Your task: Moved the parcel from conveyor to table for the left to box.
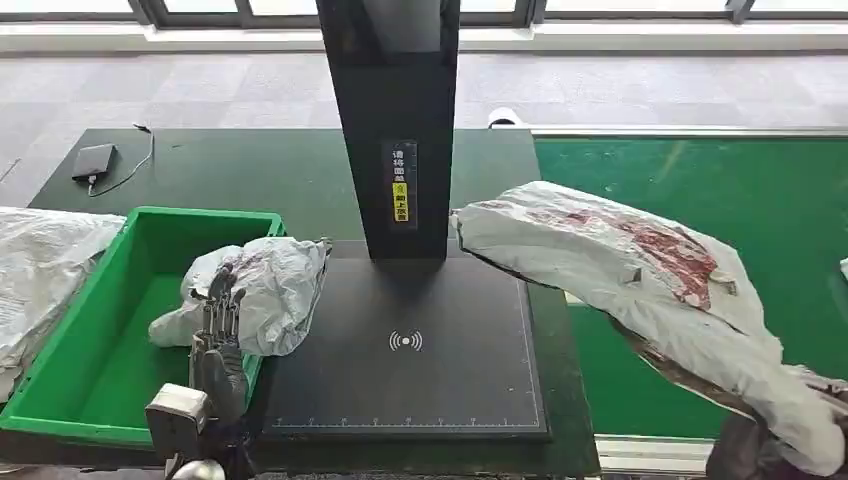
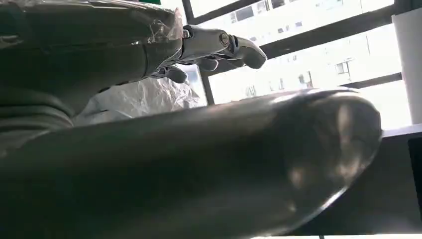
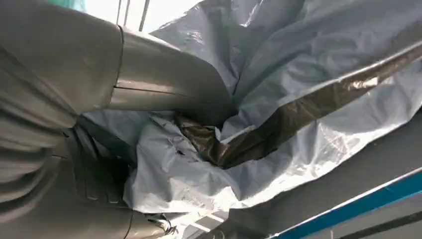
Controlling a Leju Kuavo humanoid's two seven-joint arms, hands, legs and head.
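**Parcel held beside the scan plate, right side**

Right hand (image 3: 99,164) grips the big grey parcel (image 1: 640,280), fingers (image 3: 94,174) buried in its film. Its long axis slants from that hand toward the black post (image 1: 395,120), above conveyor (image 1: 780,200) and counter (image 1: 300,170). Left hand (image 1: 222,335), fingers straight, hovers by a second parcel (image 1: 265,285) on the green bin (image 1: 90,370); a third bag (image 1: 40,270) lies beyond.

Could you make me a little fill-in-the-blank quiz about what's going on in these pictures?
1. The right robot hand grips a large grey ____.
2. The smaller parcel lies across the rim of the ____ bin.
3. The left robot hand hovers by the ____ parcel.

Missing words: parcel; green; smaller
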